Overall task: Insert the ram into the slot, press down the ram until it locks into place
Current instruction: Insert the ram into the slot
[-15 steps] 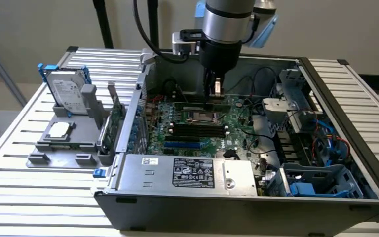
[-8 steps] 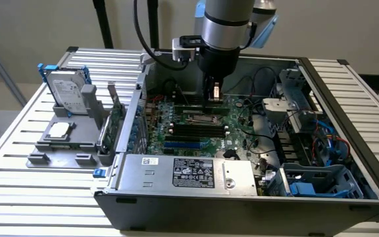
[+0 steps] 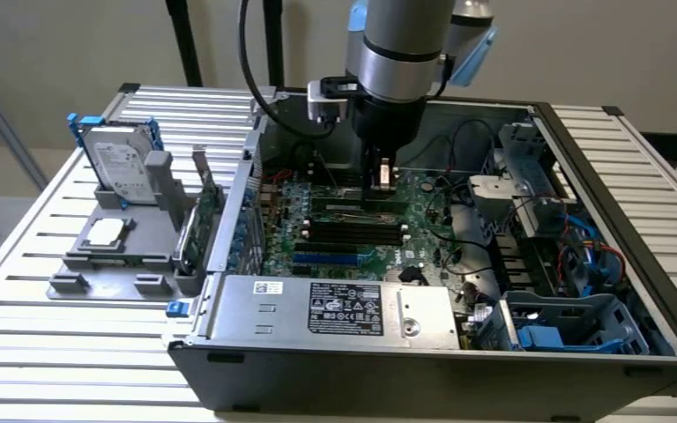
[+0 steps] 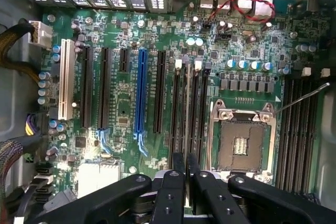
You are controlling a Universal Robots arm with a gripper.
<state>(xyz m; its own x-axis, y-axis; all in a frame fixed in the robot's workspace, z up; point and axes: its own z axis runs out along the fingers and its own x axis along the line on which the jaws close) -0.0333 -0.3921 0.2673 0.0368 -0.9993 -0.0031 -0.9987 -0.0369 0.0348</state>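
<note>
One ram (image 4: 186,98) is held edge-up above the black slots (image 4: 190,129) near the CPU socket (image 4: 242,140). The gripper (image 4: 186,162) fingers (image 4: 178,167) pinch its top edge. Insertion seems underway, and locking calls for straight, even downward pressure.

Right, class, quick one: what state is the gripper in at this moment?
Gripper: closed, holding the ram by its thin edge.

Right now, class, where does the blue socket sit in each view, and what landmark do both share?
Exterior view: the blue socket lies on the green board, between the gripper and the silver box.
Wrist view: the blue socket stands among parallel black sockets.
Shared landmark: the gripper.
</note>
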